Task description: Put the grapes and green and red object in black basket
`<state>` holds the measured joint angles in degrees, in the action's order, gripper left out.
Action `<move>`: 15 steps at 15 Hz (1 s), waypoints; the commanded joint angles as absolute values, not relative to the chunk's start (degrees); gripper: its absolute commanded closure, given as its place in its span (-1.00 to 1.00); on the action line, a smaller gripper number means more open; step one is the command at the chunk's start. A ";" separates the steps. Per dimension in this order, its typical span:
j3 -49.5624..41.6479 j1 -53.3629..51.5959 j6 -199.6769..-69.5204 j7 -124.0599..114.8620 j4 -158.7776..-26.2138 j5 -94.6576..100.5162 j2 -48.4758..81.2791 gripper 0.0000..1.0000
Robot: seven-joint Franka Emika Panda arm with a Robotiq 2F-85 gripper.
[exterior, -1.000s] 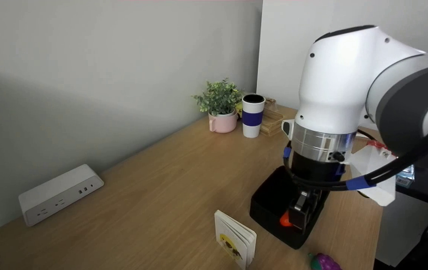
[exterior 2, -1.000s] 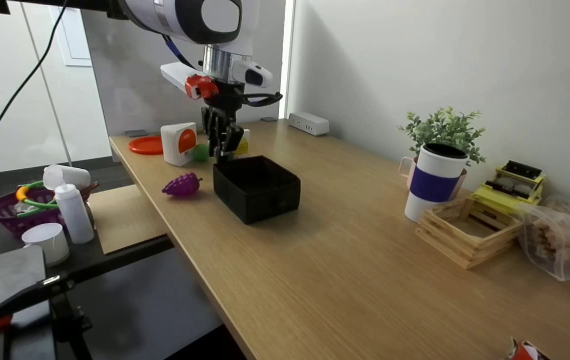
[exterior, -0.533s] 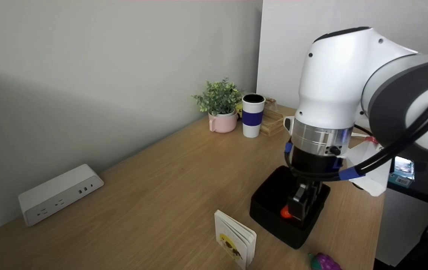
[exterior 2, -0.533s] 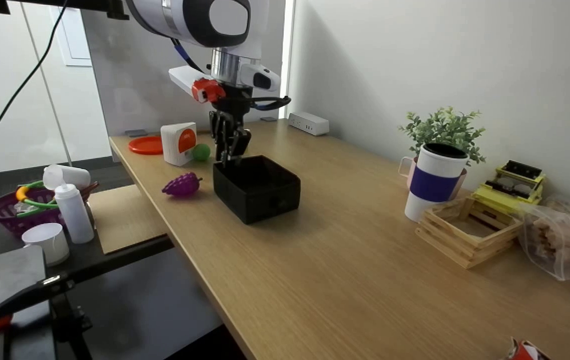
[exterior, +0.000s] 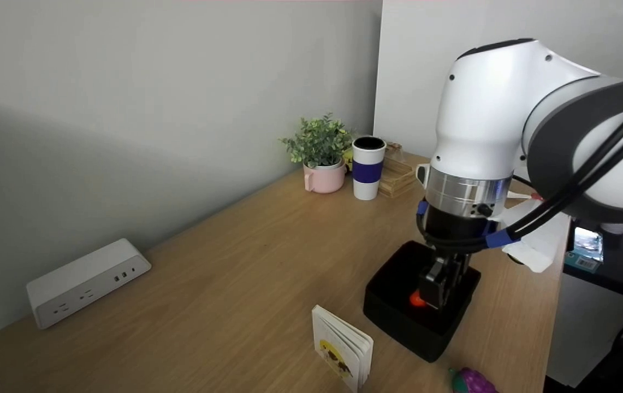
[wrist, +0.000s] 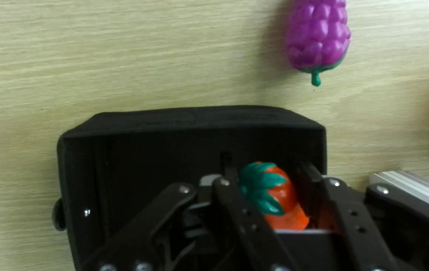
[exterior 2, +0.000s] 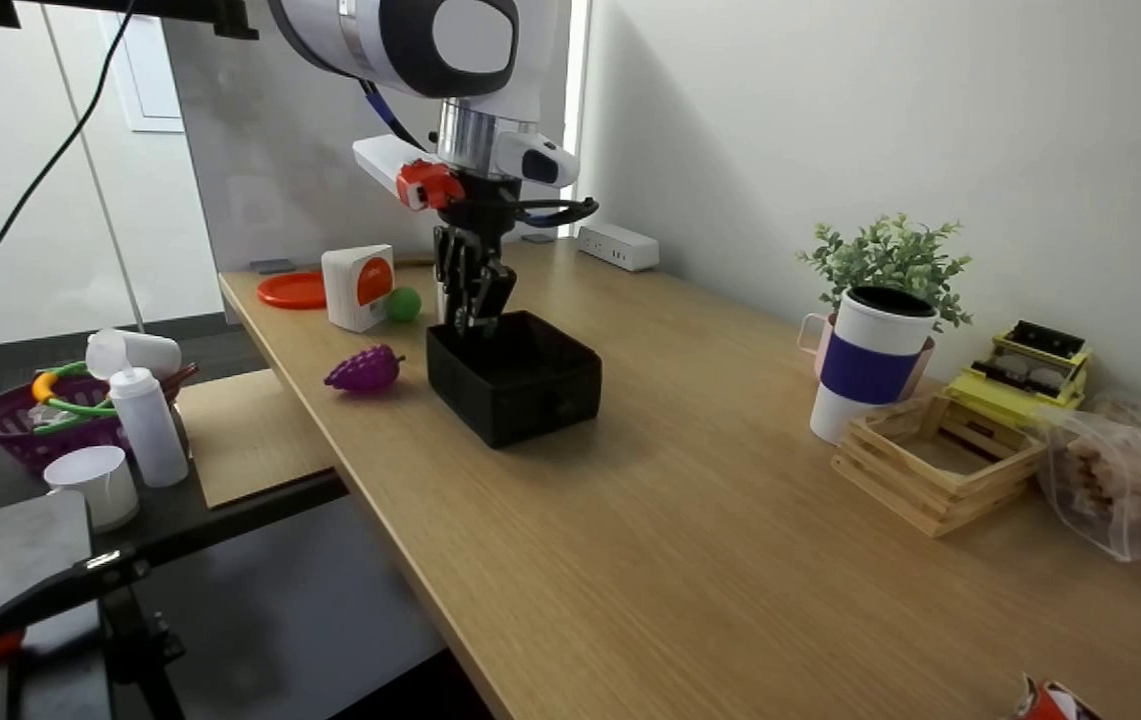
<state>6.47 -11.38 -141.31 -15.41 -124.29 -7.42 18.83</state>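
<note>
The green and red object [wrist: 284, 195] sits between the fingers of my gripper [wrist: 269, 169], which is shut on it. Its red part [exterior: 416, 298] shows beside the fingers in an exterior view; my gripper [exterior 2: 470, 318] largely hides it in the opposite view. The fingers are over the inside of the black basket [exterior: 398, 327], near one side; the basket also shows here [exterior 2: 545, 410] and in the wrist view [wrist: 191, 118]. The purple grapes [exterior 2: 367, 370] lie on the table outside the basket; they also show in the wrist view [wrist: 317, 35] and at an exterior view's bottom edge [exterior: 475, 382].
A white-and-yellow card book [exterior: 341, 349] stands close to the basket. A white box [exterior 2: 355, 290], green ball [exterior 2: 402, 304] and red plate [exterior 2: 292, 290] are at the table's far end. A cup [exterior 2: 870, 370], plant [exterior: 319, 147] and wooden crate [exterior 2: 940, 470] stand near the wall.
My gripper has moved from the basket's edge further in over it, and the green and red object has moved along with it. The basket and the grapes have not moved.
</note>
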 commanded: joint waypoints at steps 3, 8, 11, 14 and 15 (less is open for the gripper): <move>7.21 -9.53 -141.62 -13.75 -125.05 -10.69 19.28 0.70; 7.64 -9.82 -141.51 -13.63 -124.39 -11.88 20.67 0.36; 7.86 -10.09 -141.33 -13.85 -124.10 -11.64 21.31 -0.34; 8.09 -10.28 -141.33 -13.98 -123.83 -11.53 21.64 -0.71; 8.17 -10.30 -141.30 -13.99 -123.76 -11.53 21.72 -0.87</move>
